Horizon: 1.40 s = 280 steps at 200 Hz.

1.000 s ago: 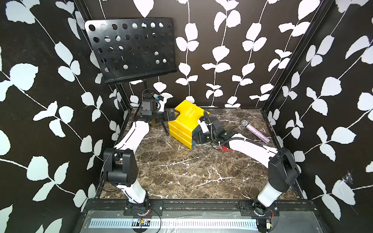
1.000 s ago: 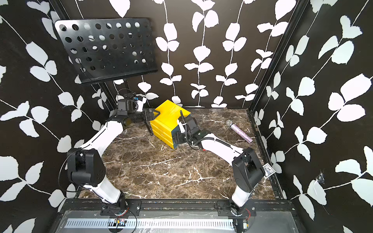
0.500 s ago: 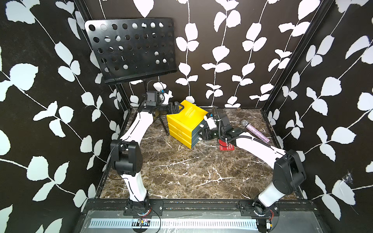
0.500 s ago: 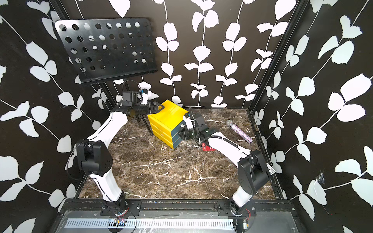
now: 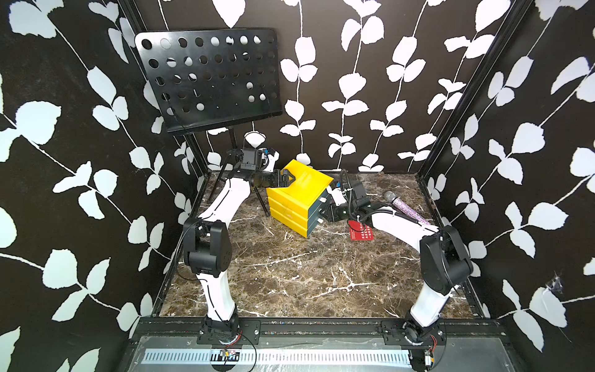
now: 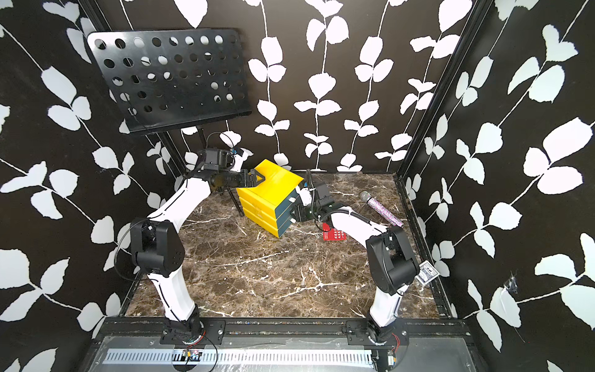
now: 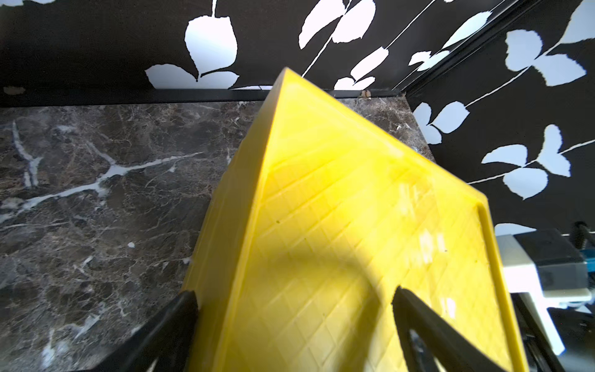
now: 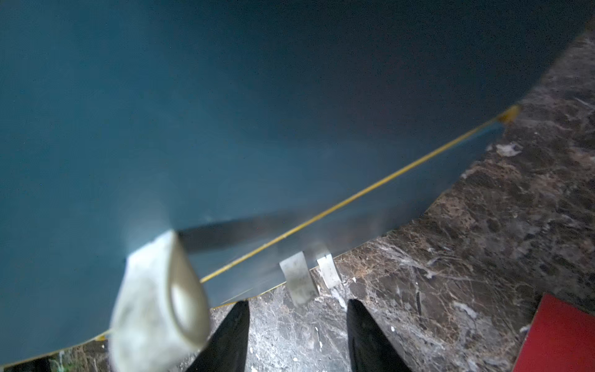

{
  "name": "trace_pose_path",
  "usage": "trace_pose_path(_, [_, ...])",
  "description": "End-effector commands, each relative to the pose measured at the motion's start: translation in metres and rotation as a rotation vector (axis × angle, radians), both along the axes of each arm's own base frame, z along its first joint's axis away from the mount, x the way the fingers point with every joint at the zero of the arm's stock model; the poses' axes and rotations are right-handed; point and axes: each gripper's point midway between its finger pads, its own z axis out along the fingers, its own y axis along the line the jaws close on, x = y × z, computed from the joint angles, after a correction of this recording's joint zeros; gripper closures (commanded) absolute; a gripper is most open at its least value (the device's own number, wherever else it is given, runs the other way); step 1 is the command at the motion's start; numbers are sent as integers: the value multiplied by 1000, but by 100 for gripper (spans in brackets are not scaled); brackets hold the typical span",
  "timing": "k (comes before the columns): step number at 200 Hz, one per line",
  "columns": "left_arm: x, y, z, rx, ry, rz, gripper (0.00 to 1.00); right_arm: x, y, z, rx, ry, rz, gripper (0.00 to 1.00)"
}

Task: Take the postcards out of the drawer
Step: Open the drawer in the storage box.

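Note:
The yellow cabinet (image 5: 299, 190) (image 6: 269, 190) stands at the back of the marble table, and its three teal drawer fronts (image 5: 317, 209) (image 8: 225, 112) all look shut. One red postcard (image 5: 361, 230) (image 6: 334, 234) (image 8: 560, 338) lies flat on the table under my right forearm. Any other postcards are hidden. My left gripper (image 5: 288, 178) (image 7: 294, 296) is open and straddles the cabinet's top rear corner, one finger by its side, one over its top. My right gripper (image 5: 328, 212) (image 8: 297, 306) is open just before the lowest drawer front, a tape tab (image 8: 297, 280) ahead of its jaws, nothing between them.
A black perforated music stand (image 5: 209, 77) rises at the back left, its legs (image 5: 262, 203) beside the cabinet. A glittery microphone (image 5: 405, 206) lies at the back right. A deck of playing cards (image 6: 426, 273) rests by the right wall. A white tape loop (image 8: 157, 296) sticks out of a drawer front.
My left gripper moved sideways and came over the cabinet's top corner. The right gripper's jaws have narrowed and it has shifted a little along the drawer fronts. The red postcard stayed put.

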Motion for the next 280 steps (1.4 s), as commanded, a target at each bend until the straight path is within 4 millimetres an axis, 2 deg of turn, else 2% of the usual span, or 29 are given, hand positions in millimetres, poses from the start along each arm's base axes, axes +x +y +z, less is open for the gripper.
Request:
trace_pose_path(1, [-9,-5,1,13,13,-28,4,7,14,6,49,-27,35,61])
trace_pose_path(26, [-10,-4,2,20,6,-30,4,10,17,3,58,-25,39,68])
trace_pose_path(104, [-13,-1,3,51,1,-37,4,25,7,1,101,-187,-21,67])
trace_pose_path(143, [-13,0,3,51,1,-35,4,34,-2,10,143,-274,-72,68])
trace_pose_path(166, [-13,-1,4,52,0,-35,4,37,3,12,173,-273,-64,69])
trace_pose_path(215, [-15,0,5,58,0,-37,4,41,2,9,184,-282,-80,85])
trace_pose_path(240, [-13,1,5,63,-6,-35,4,37,0,8,168,-279,-72,100])
trace_pose_path(280, [-5,4,4,72,-19,-10,3,13,-11,3,140,-247,-59,100])
